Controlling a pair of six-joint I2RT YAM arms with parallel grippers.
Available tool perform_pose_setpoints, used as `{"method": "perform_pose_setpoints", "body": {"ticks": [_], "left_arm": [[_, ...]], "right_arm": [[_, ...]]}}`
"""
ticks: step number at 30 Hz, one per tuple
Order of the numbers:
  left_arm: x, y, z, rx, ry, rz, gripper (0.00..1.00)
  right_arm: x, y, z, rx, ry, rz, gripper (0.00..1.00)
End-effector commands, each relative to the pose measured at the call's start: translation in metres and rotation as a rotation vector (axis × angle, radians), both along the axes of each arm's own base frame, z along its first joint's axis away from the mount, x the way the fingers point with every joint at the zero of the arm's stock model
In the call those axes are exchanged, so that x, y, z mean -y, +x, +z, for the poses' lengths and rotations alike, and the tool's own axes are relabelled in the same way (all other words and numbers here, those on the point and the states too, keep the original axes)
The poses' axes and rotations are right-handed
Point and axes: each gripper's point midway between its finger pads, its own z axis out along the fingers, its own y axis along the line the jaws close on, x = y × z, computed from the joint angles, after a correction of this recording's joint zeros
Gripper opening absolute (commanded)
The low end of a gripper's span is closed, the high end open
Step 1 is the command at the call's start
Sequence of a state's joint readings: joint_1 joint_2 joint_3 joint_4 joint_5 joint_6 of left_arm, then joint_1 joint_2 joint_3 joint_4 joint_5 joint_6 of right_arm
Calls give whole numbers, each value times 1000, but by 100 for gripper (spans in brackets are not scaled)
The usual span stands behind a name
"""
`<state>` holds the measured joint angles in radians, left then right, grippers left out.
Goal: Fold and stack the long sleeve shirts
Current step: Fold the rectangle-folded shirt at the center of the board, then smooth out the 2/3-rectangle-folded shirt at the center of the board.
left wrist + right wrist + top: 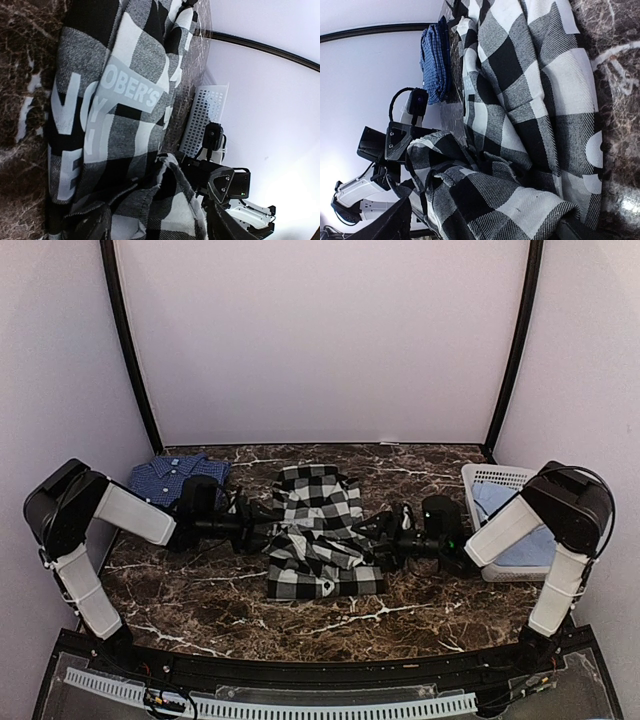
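I see the black-and-white checked shirt point(315, 530) lying crumpled in the middle of the table, between my two arms. Its checks are large. The left wrist view shows pale grey printed lettering point(132, 90) on it, partly readable as "OBER'S". The cloth is bunched and doubled over itself rather than flat.

The left gripper point(258, 524) is at the shirt's left edge. From the right wrist view, a ridge of checked cloth rises off the table to it, but it is opening, not clamped on the shirt. The right gripper point(378, 538) is at the opposite edge, with a thick wad of the same shirt filling the gap between its fingers point(390, 225). It too is opening, not grasping the cloth.

The dark blue shirt point(175, 478) lies folded at the back left of the table, apart from the checked one.

The table point(200, 585) is dark brown marble with white veins. Plain white walls point(320, 340) enclose it, with black poles point(125, 350) at the back corners.

I count two shirts, two arms, and one white basket point(495, 474) at the right edge holding a pale blue cloth point(492, 502).
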<state>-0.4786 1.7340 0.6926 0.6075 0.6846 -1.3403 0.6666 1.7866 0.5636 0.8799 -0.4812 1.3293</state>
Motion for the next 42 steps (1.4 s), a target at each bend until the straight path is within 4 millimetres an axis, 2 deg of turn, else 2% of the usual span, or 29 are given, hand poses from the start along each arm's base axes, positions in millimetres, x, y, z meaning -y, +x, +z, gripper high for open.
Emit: {"method": "perform_pose_setpoints", "body": {"ticks": [1,8,12,17,21,22,23,24,25,26,27,28,29,30,31,33,36,42], "left_arm": [[7,16,26,23,-105,42,63],[8,39,39,27,-117,120,63],[5,47,35,-5,-119,174,63],[5,57,41,34,-117,176,62],[-6,67,49,145,40,150,62],[-11,66,44,164,107,140,62],[-14,65,53,196,123,136,62],[-20,61,45,205,182,119,62],[-23,58,51,229,197,113,62],[-27,52,47,240,242,87,62],[-29,48,53,262,254,76,62],[-35,42,46,266,308,52,62],[-39,37,53,289,324,46,62],[-44,31,49,301,365,27,62],[-47,24,55,321,374,20,62],[-54,6,53,337,420,-27,62],[-48,-22,55,369,450,-97,62],[-38,-74,42,425,542,-232,58]], "right_arm": [[-5,16,13,40,46,-12,87],[-10,28,23,42,54,-19,98],[-7,31,25,36,28,-45,98],[-1,33,16,13,-25,-68,99],[0,31,11,12,-54,-49,99],[0,30,12,18,-56,-45,99],[1,29,13,25,-57,-42,99],[2,28,15,35,-59,-40,99],[2,27,17,48,-62,-35,99],[3,26,19,59,-70,-31,99],[4,25,20,69,-77,-28,99],[5,25,21,82,-84,-22,99],[5,24,23,91,-90,-15,99],[5,24,24,100,-96,-10,99],[4,23,26,114,-103,-2,99],[4,21,28,141,-131,14,99],[4,18,27,175,-186,43,99],[5,17,23,247,-316,92,99]]}}
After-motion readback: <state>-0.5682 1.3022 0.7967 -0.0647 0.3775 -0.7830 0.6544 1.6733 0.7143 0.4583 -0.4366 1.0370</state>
